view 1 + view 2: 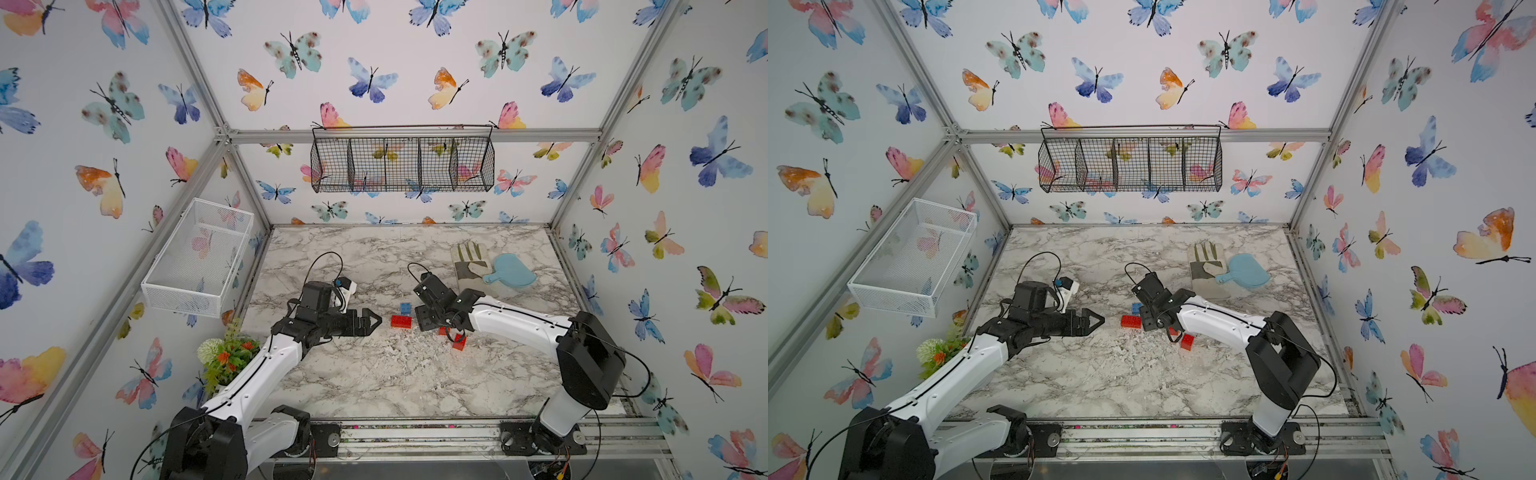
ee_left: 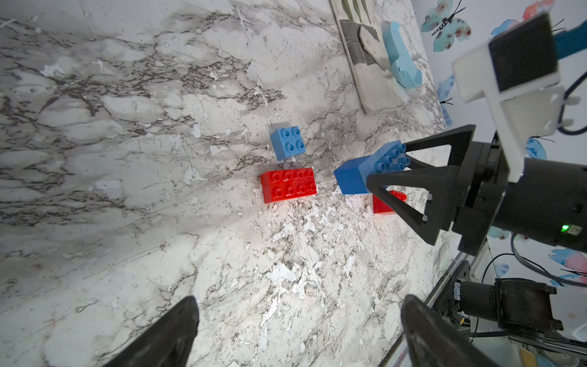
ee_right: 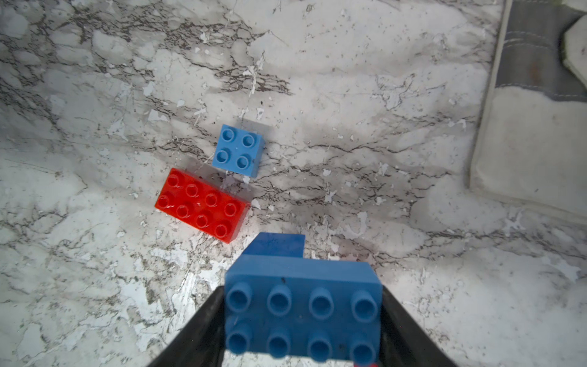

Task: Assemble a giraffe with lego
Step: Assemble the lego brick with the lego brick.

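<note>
My right gripper [image 3: 303,317] is shut on a long blue lego brick [image 3: 303,305], studs towards the camera, with a small blue brick [image 3: 276,246] joined beneath it. The pair hangs just above the table [image 2: 352,179]. Beside it lie a long red brick [image 1: 401,321] and a small light-blue brick [image 1: 405,308], studs up, corners nearly touching. Two small red bricks [image 1: 459,342] sit under the right arm, partly hidden. My left gripper [image 2: 298,330] is open and empty, left of the long red brick [image 2: 288,185]. No giraffe is in view.
A work glove [image 1: 469,266] and a pale blue paddle [image 1: 513,272] lie at the back right. A potted plant [image 1: 226,357] stands by the left arm. A white mesh basket [image 1: 195,257] hangs on the left wall and a black wire basket [image 1: 403,162] on the back wall.
</note>
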